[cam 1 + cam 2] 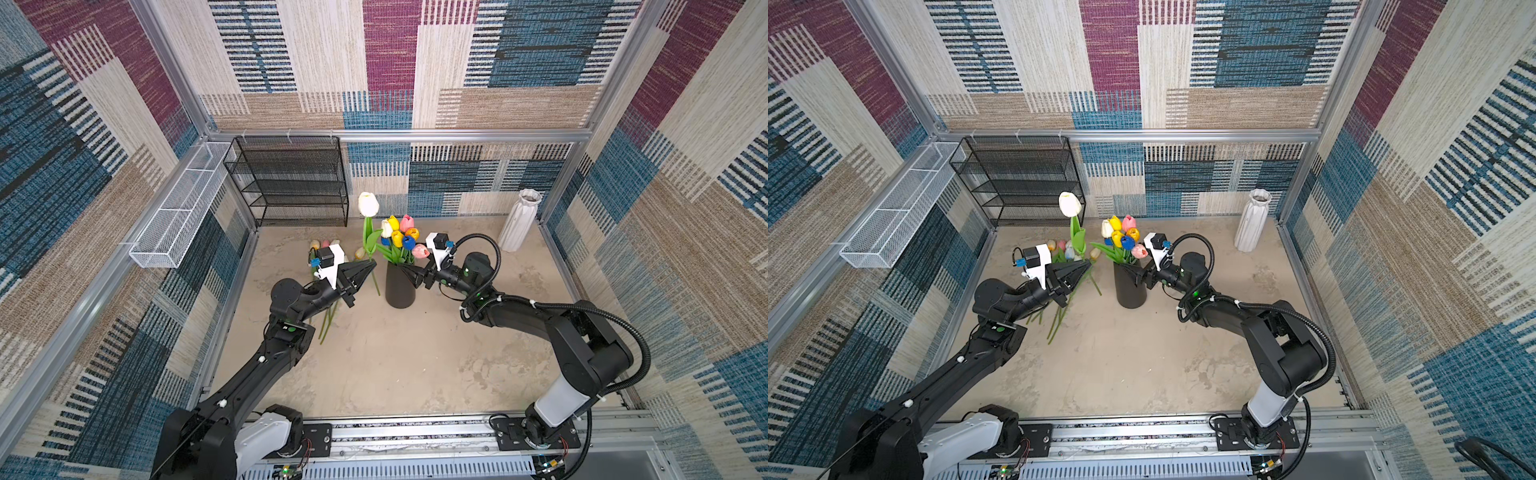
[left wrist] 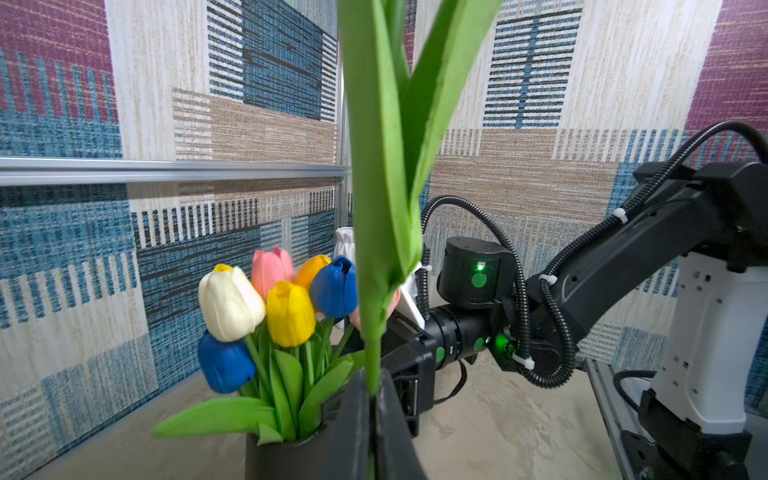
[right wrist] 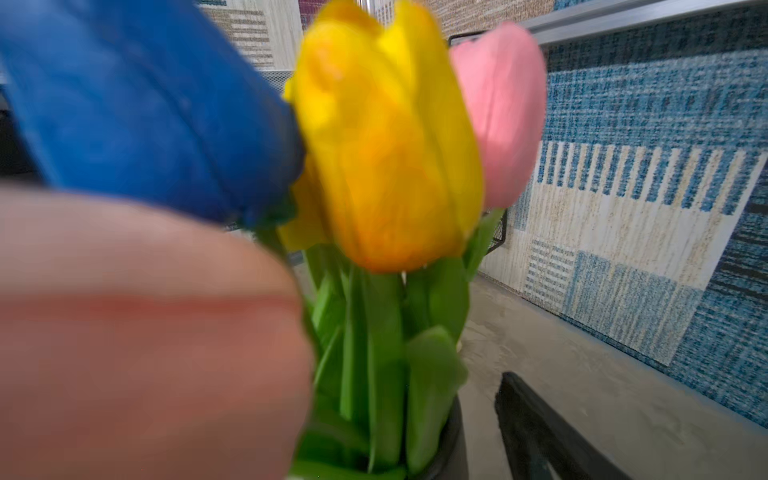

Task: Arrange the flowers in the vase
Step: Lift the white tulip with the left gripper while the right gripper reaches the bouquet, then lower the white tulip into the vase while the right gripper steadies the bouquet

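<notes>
Surface: beige table (image 1: 374, 365) inside carpet-patterned walls.
Landmark: black vase (image 1: 400, 291).
Flowers: bunch of flowers (image 1: 399, 237) stands in the vase; loose tulips (image 1: 328, 320) lie left of it.
Left gripper (image 1: 371, 266): clamped on the white tulip (image 1: 368, 204) stem, upright, just left of the vase.
Right gripper (image 1: 409, 275): jaws spread at the vase's right side, one finger (image 3: 536, 424) just beside the wall, not touching.

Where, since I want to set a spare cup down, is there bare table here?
Roomiest is the bare table in front of the black vase, between both arms. Also free: the back strip between that vase and the white vase. Crowded: left of the black vase, where loose tulips lie by the left gripper, and around the right gripper.
</notes>
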